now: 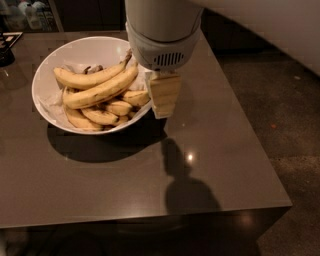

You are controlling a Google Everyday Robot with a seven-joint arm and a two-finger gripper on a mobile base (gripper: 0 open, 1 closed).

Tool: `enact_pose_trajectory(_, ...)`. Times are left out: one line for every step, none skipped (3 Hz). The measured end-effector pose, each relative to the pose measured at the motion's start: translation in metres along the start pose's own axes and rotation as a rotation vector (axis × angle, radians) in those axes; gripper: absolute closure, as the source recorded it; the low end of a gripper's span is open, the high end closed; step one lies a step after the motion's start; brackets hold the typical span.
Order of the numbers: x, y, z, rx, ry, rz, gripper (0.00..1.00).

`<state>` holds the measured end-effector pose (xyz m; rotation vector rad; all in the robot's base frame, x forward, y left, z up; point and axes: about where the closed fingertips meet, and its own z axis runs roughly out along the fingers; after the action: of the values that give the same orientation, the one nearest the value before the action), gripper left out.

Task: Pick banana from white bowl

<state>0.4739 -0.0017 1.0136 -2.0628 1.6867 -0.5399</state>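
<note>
One cream two-finger gripper [163, 102] hung at right rim of glossy white bowl [48, 75], beside thick yellow banana [100, 91]; open and empty.

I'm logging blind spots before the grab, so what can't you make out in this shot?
- Gripper: finger state unreadable in the camera view, seen edge-on.
- White bowl: right rim hidden behind the arm's wrist housing.
- Lower bananas: mostly buried under the banana.
- Dark object: cut by the left edge.

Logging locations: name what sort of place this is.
Likely a kitchen or break area: a white bowl of bananas on a dark table, bottles behind. The gripper hangs at the bowl's right rim.
</note>
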Motion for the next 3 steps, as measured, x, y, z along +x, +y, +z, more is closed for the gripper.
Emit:
enact_pose_trajectory(-0.011,-0.008,0.002,0.015,0.005,-0.052,0.26)
enact_pose_trajectory(-0.021,-0.017,0.006,0.022,0.003,-0.1,0.31)
enact_pose_trajectory(-0.033,-0.022,0.014,0.01,-0.006,-0.157,0.37)
